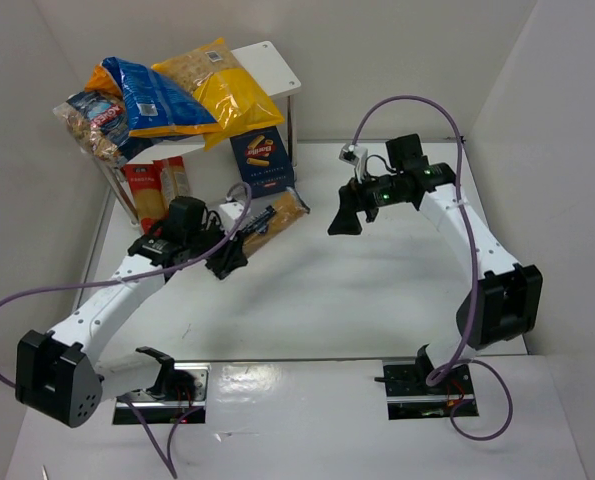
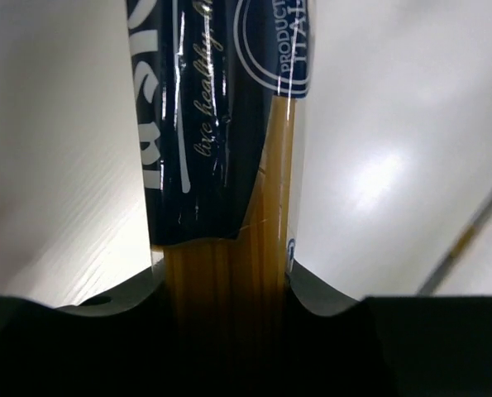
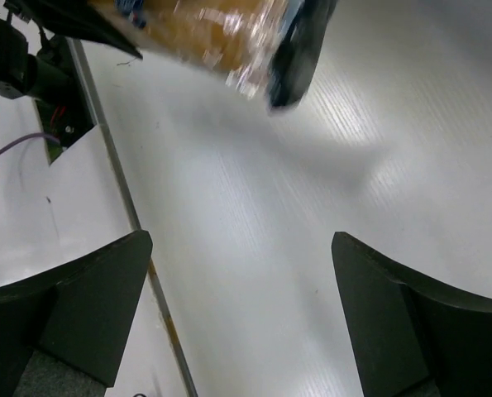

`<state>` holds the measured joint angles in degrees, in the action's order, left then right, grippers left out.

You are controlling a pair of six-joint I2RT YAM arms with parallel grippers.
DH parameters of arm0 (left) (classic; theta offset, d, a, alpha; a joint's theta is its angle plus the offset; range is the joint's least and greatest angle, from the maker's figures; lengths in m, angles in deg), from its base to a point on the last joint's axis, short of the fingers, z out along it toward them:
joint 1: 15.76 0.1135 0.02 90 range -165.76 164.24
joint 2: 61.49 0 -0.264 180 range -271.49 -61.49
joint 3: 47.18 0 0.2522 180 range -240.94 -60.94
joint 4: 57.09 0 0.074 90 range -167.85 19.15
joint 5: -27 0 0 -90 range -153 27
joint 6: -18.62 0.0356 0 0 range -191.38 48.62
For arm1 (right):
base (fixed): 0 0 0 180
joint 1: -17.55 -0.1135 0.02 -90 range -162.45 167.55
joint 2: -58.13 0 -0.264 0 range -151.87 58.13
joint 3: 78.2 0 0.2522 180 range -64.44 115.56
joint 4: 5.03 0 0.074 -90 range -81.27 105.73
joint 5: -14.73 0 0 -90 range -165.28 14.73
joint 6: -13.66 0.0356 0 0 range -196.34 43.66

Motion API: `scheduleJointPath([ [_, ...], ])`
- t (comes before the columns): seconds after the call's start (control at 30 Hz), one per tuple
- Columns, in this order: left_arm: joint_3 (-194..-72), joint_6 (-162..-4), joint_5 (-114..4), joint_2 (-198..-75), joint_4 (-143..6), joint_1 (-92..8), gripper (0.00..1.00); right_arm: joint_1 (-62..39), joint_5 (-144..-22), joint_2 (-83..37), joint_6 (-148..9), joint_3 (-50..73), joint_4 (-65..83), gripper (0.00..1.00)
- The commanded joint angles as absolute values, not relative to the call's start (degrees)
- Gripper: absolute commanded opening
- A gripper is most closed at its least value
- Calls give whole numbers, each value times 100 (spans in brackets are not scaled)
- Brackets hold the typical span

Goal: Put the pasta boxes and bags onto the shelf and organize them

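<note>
The left hand clamps the near end of a spaghetti pack, hiding it; the pack stretches ahead toward the shelf. The right hand gapes wide over the worktop; beyond it the pack shows blurred, cut off.

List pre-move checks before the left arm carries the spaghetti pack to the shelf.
1. Grip: left gripper shut on one end of the pack, ok.
2. Lift: pack off the table, ok.
3. Other arm: right gripper open, empty, apart from the pack, ok.
4. Top of shelf: bags cover all but its right end, not ok.
5. Below the top: red packs stand there, carton beside; room cannot tell.
</note>
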<state>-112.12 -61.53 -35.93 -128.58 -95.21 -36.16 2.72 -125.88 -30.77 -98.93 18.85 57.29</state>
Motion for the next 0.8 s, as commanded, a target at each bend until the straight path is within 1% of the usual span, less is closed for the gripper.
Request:
scheduleJointPath([
  [0.0, -11271, -6987, -4723, -12450, -8579, -3255, 0, 296, -12361, -2633, -9735, 1704, 5277, 98],
  [0.07, -11271, -7364, -4945, -12381, -8448, -2975, 0, 296, -12291, -2484, -9735, 1643, 5224, 98],
  [0.17, -11218, -7821, -5814, -12318, -8307, -2728, 0, 296, -12115, -2361, -9735, 1519, 5171, 98],
  [0.3, -11166, -8183, -6333, -12318, -8193, -2586, 0, 409, -11975, -2220, -9735, 1326, 5110, 98],
  [0.43, -11166, -8386, -6492, -12608, -8140, -2586, 0, 516, -11922, -2010, -9735, 1107, 4996, 98],
  [0.57, -11306, -8719, -6660, -12898, -8069, -2586, 0, 866, -11922, -1947, -9788, 913, 4996, 98],
  [0.77, -11307, -9457, -7002, -13127, -7578, -2586, 0, 1192, -11922, -1597, -9840, 561, 4996, 98],
])
